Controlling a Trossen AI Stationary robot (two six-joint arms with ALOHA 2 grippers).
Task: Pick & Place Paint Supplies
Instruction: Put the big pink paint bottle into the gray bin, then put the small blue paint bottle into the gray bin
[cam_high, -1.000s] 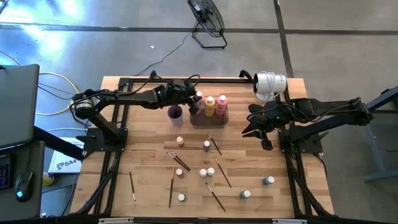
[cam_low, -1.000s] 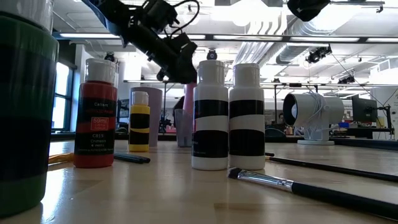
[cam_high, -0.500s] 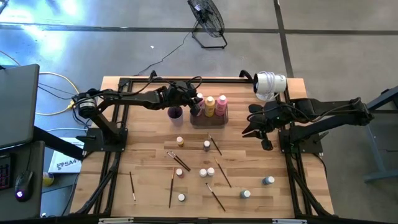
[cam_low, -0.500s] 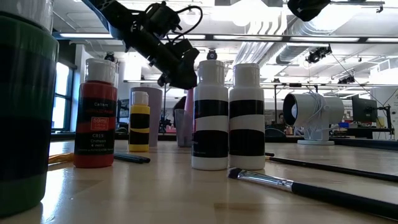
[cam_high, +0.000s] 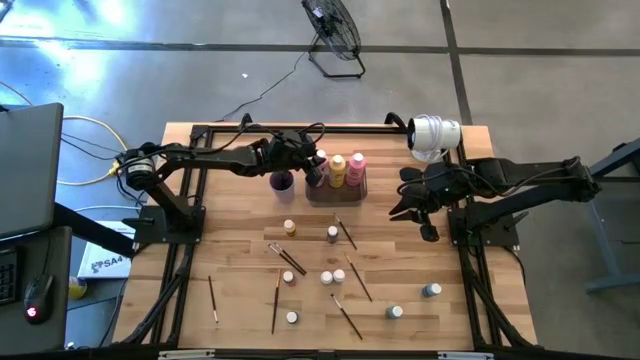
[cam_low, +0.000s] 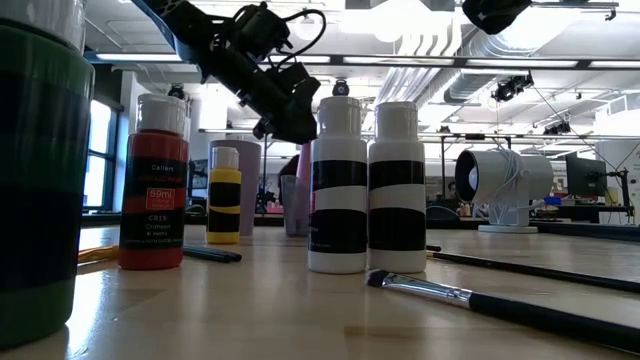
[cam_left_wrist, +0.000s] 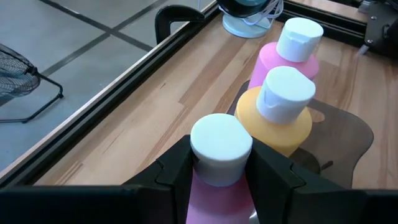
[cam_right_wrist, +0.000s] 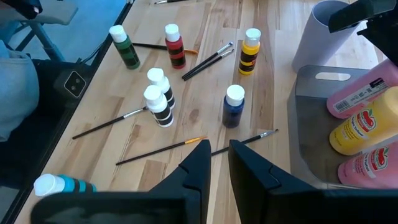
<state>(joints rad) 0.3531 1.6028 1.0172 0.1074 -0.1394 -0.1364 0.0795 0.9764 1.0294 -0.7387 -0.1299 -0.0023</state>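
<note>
A dark grey tray (cam_high: 352, 196) at the table's far middle holds a yellow-orange bottle (cam_left_wrist: 278, 121) and a pink bottle (cam_left_wrist: 292, 53). At the tray's left end is another pink bottle (cam_left_wrist: 219, 194) with a white cap, and my left gripper (cam_high: 318, 172) is shut on it. A purple cup (cam_high: 281, 181) stands just left of the tray. Several small white-capped bottles (cam_high: 326, 277) and thin brushes (cam_high: 358, 277) lie scattered over the near half of the table. My right gripper (cam_high: 398, 212) hangs right of the tray, its fingers a narrow gap apart with nothing between them. My left gripper pinches the pink bottle between its two fingers (cam_left_wrist: 177, 171), at the white cap (cam_left_wrist: 221, 146) and the neck just below it. The fingers come from the table's left, slanting down. The bottle stands upright; the gripper hides whether its base rests in the tray.
A white round device (cam_high: 435, 135) stands at the far right corner. Black frame rails (cam_high: 185, 215) run along the table's left and right sides. In the low view, black-and-white bottles (cam_low: 365, 190), a red bottle (cam_low: 155, 185) and a brush (cam_low: 480, 300) stand close to the near edge.
</note>
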